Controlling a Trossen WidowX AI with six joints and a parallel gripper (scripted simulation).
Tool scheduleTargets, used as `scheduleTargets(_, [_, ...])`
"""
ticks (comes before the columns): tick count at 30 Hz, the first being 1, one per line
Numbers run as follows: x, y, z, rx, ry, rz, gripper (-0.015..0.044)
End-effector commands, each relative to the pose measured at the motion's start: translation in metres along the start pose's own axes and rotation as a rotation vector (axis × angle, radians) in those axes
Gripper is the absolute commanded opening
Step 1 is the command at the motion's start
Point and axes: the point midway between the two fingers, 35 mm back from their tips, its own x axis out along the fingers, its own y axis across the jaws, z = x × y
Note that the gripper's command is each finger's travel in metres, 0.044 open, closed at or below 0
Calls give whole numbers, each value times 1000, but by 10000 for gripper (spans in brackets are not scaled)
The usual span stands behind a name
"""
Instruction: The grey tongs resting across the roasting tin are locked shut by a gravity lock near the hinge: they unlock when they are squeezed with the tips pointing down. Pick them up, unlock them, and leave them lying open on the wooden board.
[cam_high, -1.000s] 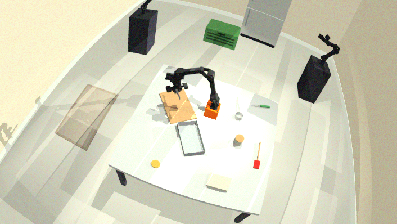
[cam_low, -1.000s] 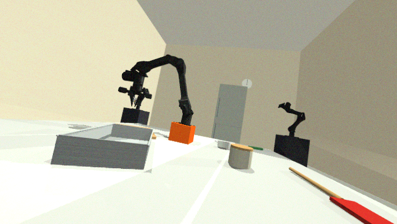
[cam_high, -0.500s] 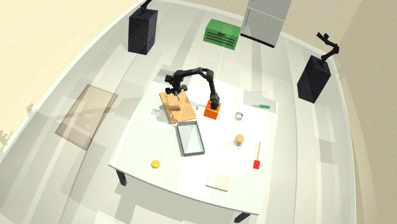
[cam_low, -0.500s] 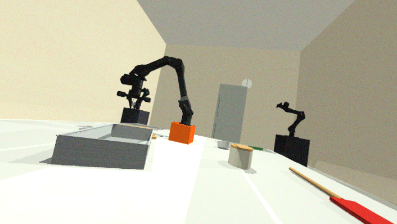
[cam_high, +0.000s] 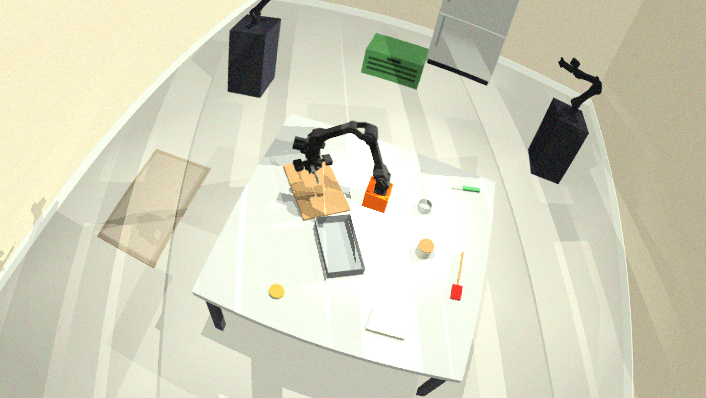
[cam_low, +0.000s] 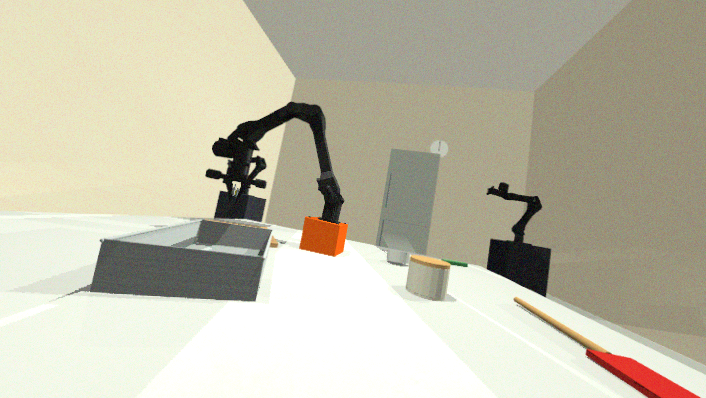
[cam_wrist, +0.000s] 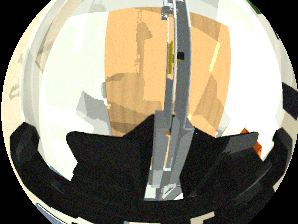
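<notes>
Tongs (cam_wrist: 174, 63) clamped in gripper (cam_high: 314, 167), above wooden board (cam_high: 316, 192).
Hanging tips-down, arms close together, clear of roasting tin (cam_high: 339, 245); gripper pressed shut on them.

tongs (cam_wrist: 174, 63) seemingly above wooden board (cam_high: 316, 192)

In the exterior view the wooden board (cam_low: 273, 242) is almost wholly hidden behind the roasting tin (cam_low: 180, 270), and the red spatula (cam_low: 635, 372) is cut off by the lower edge. In the top view the tongs (cam_high: 316, 175) are too small to be resolved below the gripper (cam_high: 314, 168).
</notes>
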Motion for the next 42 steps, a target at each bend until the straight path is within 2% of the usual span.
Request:
scheduleTargets(1, [5, 1, 0, -3, 1, 4, -150])
scheduleTargets(36, [56, -4, -3, -3, 1, 4, -150])
scheduleTargets(42, [56, -5, -3, -3, 2, -3, 7])
